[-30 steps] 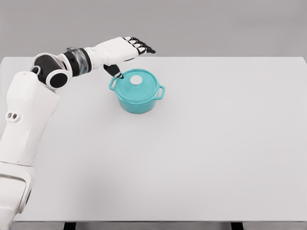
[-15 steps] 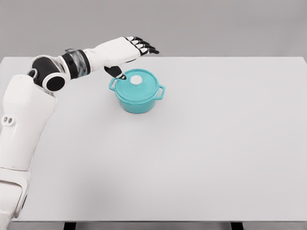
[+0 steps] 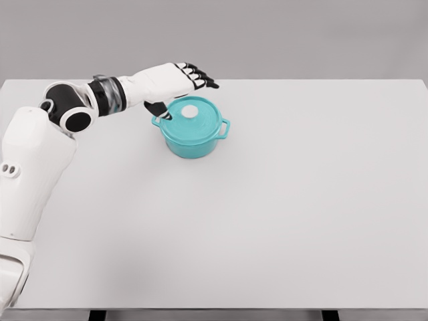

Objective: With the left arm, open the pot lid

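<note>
White table (image 3: 301, 221) spreads wide; left hand (image 3: 175, 79) spread, empty, above lidded pot (image 3: 191, 127)

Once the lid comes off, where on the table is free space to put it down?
Bare table lies right of the teal pot and in front of it. The crowded part is behind and left of the pot, where the left hand hovers near the lid.

Teal pot (image 3: 192, 137), white knob (image 3: 190, 112)
</note>
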Robot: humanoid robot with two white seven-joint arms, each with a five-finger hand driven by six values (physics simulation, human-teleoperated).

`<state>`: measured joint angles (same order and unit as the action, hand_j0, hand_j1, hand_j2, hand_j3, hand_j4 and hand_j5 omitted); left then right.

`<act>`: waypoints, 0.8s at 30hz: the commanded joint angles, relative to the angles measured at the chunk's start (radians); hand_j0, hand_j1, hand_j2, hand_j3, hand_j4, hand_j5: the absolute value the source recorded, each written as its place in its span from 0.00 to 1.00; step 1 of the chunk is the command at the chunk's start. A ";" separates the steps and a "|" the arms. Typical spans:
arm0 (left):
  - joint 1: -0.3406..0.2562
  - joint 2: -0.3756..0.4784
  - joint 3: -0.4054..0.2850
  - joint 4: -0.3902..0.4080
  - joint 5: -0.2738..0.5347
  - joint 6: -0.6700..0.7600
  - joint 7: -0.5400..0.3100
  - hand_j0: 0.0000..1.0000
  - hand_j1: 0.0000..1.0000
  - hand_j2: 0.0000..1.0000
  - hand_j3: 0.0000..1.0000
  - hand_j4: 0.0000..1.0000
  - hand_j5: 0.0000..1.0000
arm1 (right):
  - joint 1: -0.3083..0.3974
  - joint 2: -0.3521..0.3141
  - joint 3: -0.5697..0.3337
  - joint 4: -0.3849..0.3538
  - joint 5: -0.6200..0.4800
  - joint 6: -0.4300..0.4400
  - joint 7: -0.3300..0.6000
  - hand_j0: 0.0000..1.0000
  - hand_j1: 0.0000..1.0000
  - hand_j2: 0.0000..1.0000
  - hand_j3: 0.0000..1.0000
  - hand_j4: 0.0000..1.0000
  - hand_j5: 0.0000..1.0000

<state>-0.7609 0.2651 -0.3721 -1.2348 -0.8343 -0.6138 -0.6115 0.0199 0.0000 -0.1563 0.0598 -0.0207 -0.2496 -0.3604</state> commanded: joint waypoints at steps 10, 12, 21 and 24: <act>-0.005 -0.001 -0.022 0.008 0.004 0.003 0.001 1.00 1.00 1.00 1.00 1.00 1.00 | 0.000 0.000 0.000 0.000 -0.001 0.000 0.000 1.00 1.00 1.00 1.00 1.00 1.00; -0.005 -0.001 -0.022 0.008 0.003 0.003 0.001 1.00 1.00 1.00 1.00 1.00 1.00 | 0.000 0.000 0.000 0.000 -0.001 0.000 0.000 1.00 1.00 1.00 1.00 1.00 1.00; -0.008 -0.001 -0.036 0.012 -0.003 0.003 0.001 0.97 0.97 0.97 0.97 0.97 0.97 | 0.000 0.000 0.000 0.000 -0.001 0.000 0.000 1.00 1.00 1.00 1.00 1.00 1.00; -0.006 -0.001 -0.036 0.012 -0.002 0.003 0.001 0.95 0.95 0.95 0.95 0.95 0.95 | 0.000 0.000 0.000 0.000 -0.001 0.000 0.000 1.00 1.00 1.00 1.00 1.00 1.00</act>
<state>-0.7655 0.2636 -0.4082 -1.2232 -0.8417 -0.6139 -0.6115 0.0199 0.0000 -0.1563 0.0597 -0.0207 -0.2496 -0.3604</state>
